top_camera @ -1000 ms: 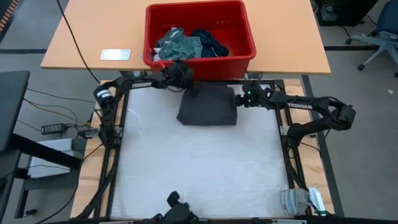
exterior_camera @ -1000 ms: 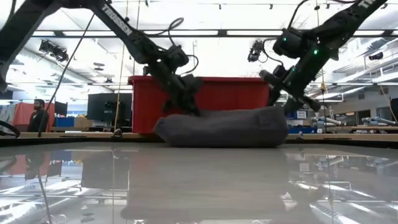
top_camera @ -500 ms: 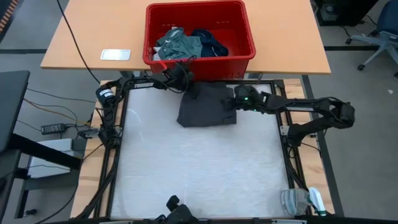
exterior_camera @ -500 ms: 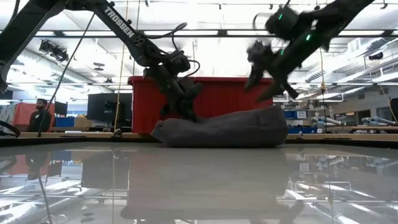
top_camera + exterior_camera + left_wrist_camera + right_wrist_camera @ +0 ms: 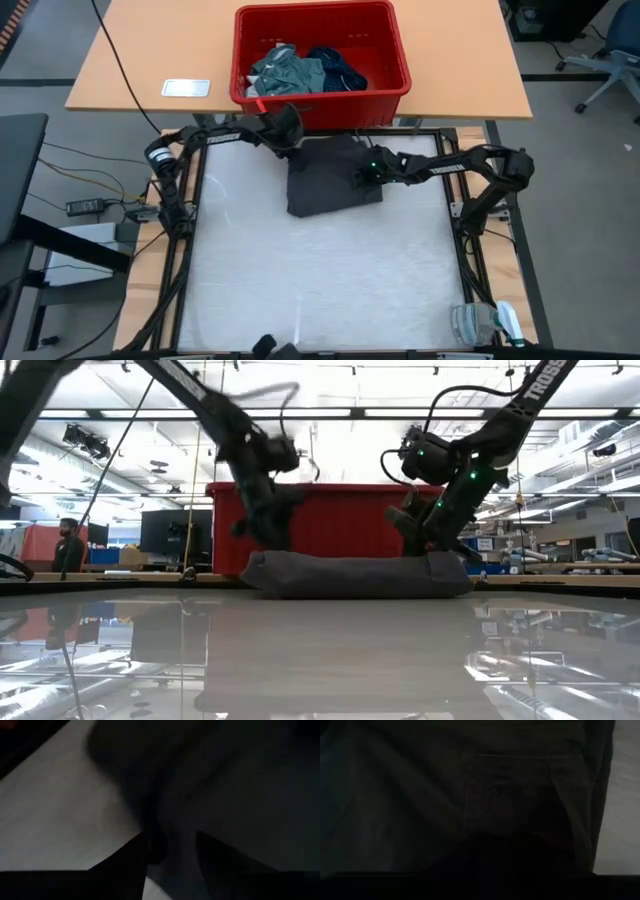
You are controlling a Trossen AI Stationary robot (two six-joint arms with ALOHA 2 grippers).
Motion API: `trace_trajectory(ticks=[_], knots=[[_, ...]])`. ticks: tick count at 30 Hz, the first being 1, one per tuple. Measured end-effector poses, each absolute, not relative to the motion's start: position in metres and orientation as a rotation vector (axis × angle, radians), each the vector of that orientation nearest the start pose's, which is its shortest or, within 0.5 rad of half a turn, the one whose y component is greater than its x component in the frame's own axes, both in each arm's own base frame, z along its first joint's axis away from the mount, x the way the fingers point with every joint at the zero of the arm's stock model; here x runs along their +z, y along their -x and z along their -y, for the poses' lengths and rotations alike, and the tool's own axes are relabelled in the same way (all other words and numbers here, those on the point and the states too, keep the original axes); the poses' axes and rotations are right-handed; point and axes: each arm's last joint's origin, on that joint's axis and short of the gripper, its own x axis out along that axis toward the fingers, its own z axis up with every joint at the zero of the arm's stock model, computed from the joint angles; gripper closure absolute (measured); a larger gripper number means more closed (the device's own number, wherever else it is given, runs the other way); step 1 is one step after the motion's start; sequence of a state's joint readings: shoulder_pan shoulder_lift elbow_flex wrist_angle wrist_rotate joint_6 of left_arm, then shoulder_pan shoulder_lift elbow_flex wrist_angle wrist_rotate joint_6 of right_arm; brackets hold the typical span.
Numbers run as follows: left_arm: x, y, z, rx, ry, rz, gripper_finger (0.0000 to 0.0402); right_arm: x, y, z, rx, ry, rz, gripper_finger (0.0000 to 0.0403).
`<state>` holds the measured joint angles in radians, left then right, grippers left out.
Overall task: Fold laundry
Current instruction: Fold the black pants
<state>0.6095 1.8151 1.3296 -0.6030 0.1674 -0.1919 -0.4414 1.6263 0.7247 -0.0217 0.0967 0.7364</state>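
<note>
When looked at from above: shows the charcoal grey piece (image 5: 325,185) folded into a rough rectangle at the far middle of the pale worktop (image 5: 320,280), just in front of the red basket (image 5: 320,10). Places the left gripper (image 5: 285,140) at the piece's far left corner and the right gripper (image 5: 358,175) down on its right half. Leaves the teal-green shirt (image 5: 285,72) and a navy piece (image 5: 338,68) heaped in the basket.

From worktop height: gives a low, thick, rounded bundle, soft and limp, with both arms reaching down onto it.

From the left wrist: shows two dark fingers (image 5: 132,855) parted with a gap between them, nothing gripped as far as can be seen, over the cloth's edge where it meets the glossy white surface.

From the right wrist: fills with dark woven fabric and a stitched square patch, perhaps a pocket (image 5: 505,795); cannot tell how that gripper stands.

Probably handles light, floppy and clingy; holds no shape if lifted. Best pinched at a corner or through all layers along a folded edge, then slid flat, not hoisted.
</note>
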Motion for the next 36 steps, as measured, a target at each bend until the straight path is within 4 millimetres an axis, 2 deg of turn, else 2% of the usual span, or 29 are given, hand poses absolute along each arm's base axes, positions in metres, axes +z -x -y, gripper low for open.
trace_trajectory(ticks=[5, 8, 11, 13, 17, 19, 21, 25, 30, 36], knots=[[0.262, -0.313, -0.176, 0.407, 0.496, -0.828, 0.0219, 0.137, -0.264, 0.12, -0.789, -0.851, -0.711, 0.0276], [0.269, -0.324, -0.154, 0.343, 0.455, -0.799, 0.022, 0.136, -0.269, 0.108, -0.716, -0.903, -0.74, 0.0277], [0.252, -0.339, -0.128, 0.275, 0.447, -0.852, 0.0224, 0.136, -0.276, 0.086, -0.629, -0.953, -0.777, 0.0277], [0.229, -0.344, -0.11, 0.245, 0.466, -0.925, 0.0227, 0.137, -0.283, 0.067, -0.552, -0.993, -0.79, 0.0277], [0.191, -0.342, -0.076, 0.225, 0.529, -1.019, 0.0228, 0.142, -0.296, 0.032, -0.332, -1.066, -0.789, 0.0277], [0.173, -0.333, -0.064, 0.236, 0.584, -1.067, 0.0228, 0.151, -0.299, 0.02, -0.269, -1.079, -0.748, 0.0277], [0.158, -0.318, -0.056, 0.253, 0.641, -1.114, 0.0228, 0.162, -0.298, 0.014, -0.281, -1.064, -0.689, 0.0277], [0.138, -0.287, -0.049, 0.333, 0.767, -1.111, 0.0228, 0.186, -0.288, 0.015, -0.333, -1.011, -0.593, 0.0277], [0.14, -0.246, -0.045, 0.494, 0.883, -1.043, 0.0228, 0.215, -0.27, 0.02, -0.367, -0.966, -0.515, 0.0277], [0.155, -0.19, -0.05, 0.742, 0.86, -1.039, 0.0228, 0.233, -0.252, 0.021, -0.358, -0.936, -0.501, 0.0277]])
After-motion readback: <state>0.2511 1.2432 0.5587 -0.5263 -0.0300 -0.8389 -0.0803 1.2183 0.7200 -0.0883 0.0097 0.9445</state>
